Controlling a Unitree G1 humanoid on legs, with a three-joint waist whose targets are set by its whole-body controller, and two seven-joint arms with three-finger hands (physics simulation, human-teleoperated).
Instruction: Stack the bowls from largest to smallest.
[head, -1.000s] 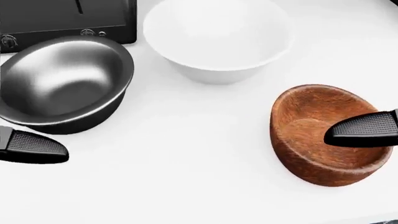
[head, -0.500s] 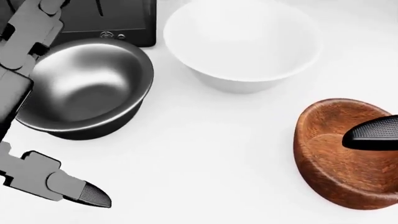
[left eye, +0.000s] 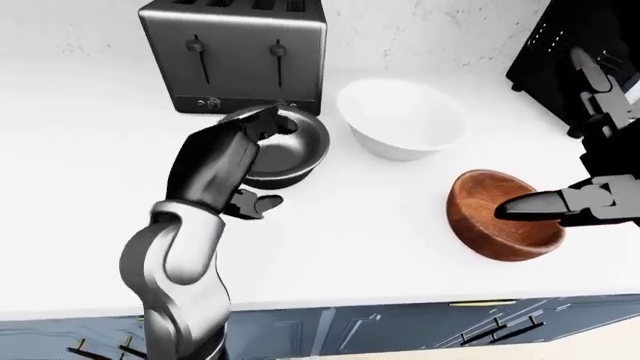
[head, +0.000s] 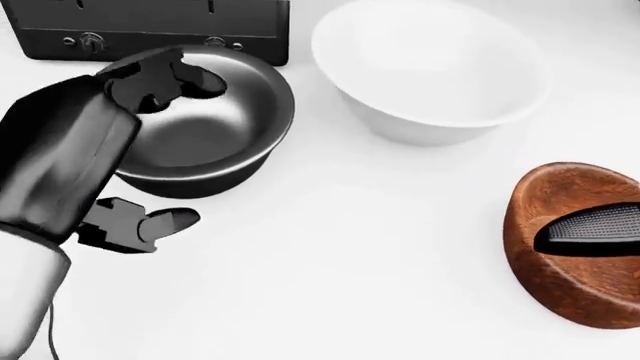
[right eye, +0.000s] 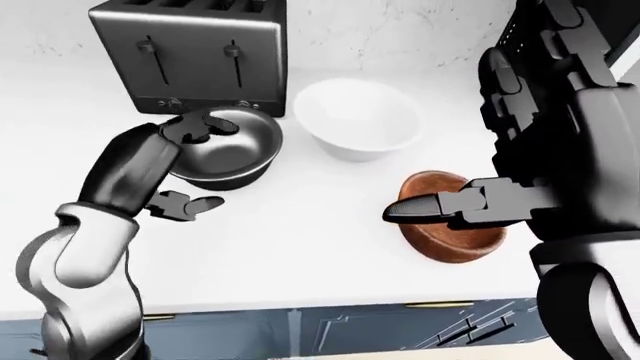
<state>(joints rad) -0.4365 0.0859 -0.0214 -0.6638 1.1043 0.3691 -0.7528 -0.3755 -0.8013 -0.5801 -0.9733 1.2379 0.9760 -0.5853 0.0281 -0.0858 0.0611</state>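
Now, on the left, the left hand (head: 130, 142) spreads its fingers open over the steel bowl's (head: 215, 127) rim, thumb below it on the white counter (head: 330, 262). Behind stands the toaster (left eye: 232, 52). Next, the white bowl (head: 430, 67), upright mid-counter. Far right, the wooden bowl (head: 575, 255) stands upright, the right hand's (left eye: 575, 206) finger above it; its grip, I cannot tell.

Left-eye view: toaster (left eye: 233, 54) top left on table (left eye: 80, 187); steel bowl (left eye: 290, 154) just below it; white bowl (left eye: 400, 127) right of that; wooden bowl (left eye: 490, 225) lower right, apart.
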